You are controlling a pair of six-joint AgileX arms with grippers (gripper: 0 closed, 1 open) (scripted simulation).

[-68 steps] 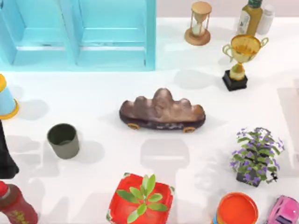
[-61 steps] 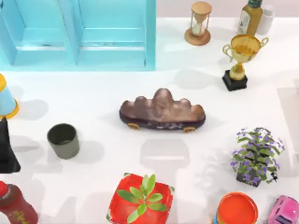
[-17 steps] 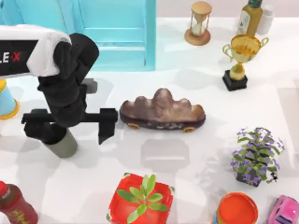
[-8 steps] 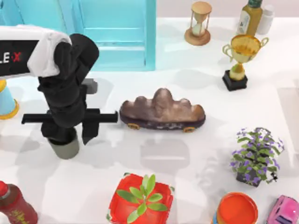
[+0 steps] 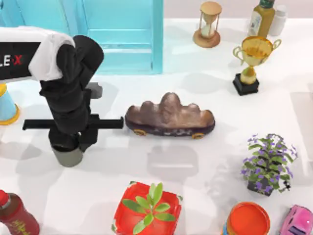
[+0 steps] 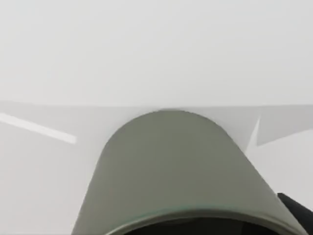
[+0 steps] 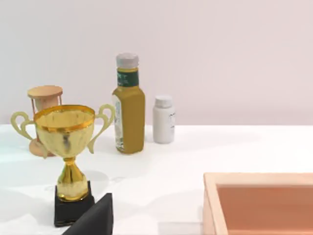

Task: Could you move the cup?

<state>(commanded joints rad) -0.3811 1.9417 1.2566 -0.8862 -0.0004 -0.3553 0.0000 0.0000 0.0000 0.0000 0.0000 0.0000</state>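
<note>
While the left hand [image 5: 68,142] sits down over the cup [image 5: 67,155] near the tabletop's [image 5: 161,171] left edge, its fingers look pressed onto it, so the grasp seems made; a straight lift should follow. Its arm hides the cup's rim from above. Farther right, the right hand [image 7: 93,218] is cut off; cannot tell its state.

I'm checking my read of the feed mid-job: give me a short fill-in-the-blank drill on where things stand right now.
1. The left gripper is down over the olive-grey ____.
2. The brown rock ornament lies to the cup's ____ in the top view.
3. The hourglass stands beside a gold ____.

Missing words: cup; right; trophy
</note>
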